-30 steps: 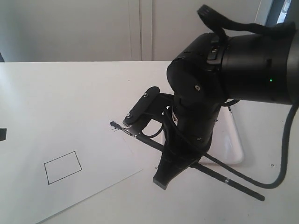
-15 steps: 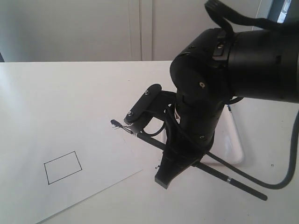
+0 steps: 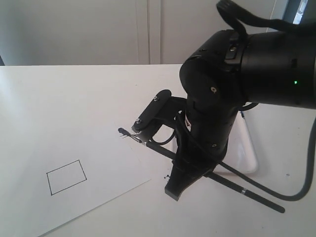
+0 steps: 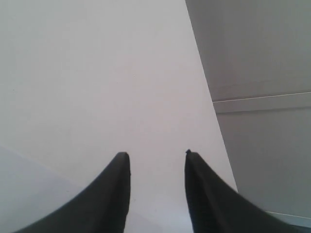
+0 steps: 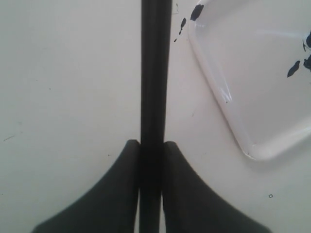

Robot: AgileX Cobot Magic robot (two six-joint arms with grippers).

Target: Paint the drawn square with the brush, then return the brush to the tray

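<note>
Right tool [image 5: 151, 142] clamped on the brush [image 5: 155, 68] handle. Left tool [image 4: 156, 155] gaped, empty, over white tabletop [image 4: 97, 73]. Brush tip was over the paper [image 3: 113, 168], with the drawn square [image 3: 66, 177] unpainted at 8 o'clock from it. Pale panelled wall [image 3: 74, 29] behind. Arm [image 3: 256, 64] had nudged toward 3 o'clock since a second earlier, tip unmoved. Tray [image 3: 250, 148] mostly hidden behind the arm. Tip contact unclear.

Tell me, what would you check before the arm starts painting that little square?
1. Right gripper clamped on brush: ok.
2. Drawn square unpainted, white inside: ok.
3. Bristles over the square: not ok; they are near the far edge of the paper, away from the square.
4. Enough paint on the bristles: cannot tell.
5. Left gripper open, holding nothing: ok.
</note>
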